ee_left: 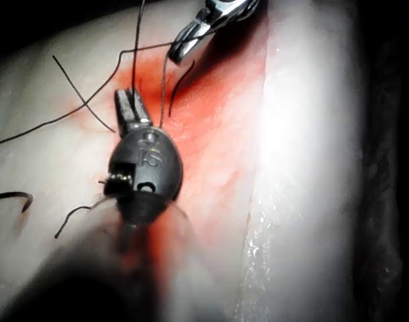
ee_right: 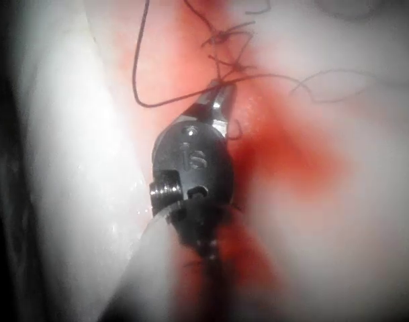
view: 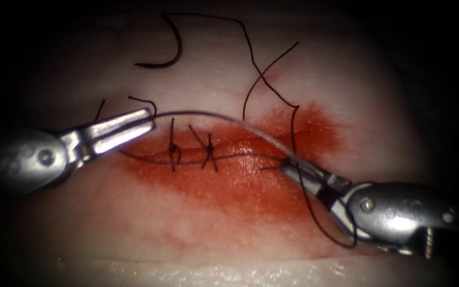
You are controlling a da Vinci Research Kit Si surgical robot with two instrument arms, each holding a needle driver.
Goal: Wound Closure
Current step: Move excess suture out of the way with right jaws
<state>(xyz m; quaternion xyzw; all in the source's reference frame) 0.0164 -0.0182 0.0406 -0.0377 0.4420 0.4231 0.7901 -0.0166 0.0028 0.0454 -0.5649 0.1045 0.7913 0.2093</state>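
Both silver needle drivers sit low over the pale pork-belly tissue, one at each end of the horizontal cut. Jaws pressed together, the left arm's tool pinches the thin dark thread at its tip; from there a slack strand arcs over the cut to the right arm's tool, whose jaws are likewise closed on the thread at the cut's right end. Between the two tools, two dark knotted stitches cross the cut, with short cut ends standing up. Beyond the left tool, up on bare tissue above the cut, the single curved dark needle lies free, held by neither tool and not in the tissue. Its thread wanders rightward in loose loops, crossing itself. Red fluid stains the tissue around and below the cut. Darkness surrounds the tissue's edges.
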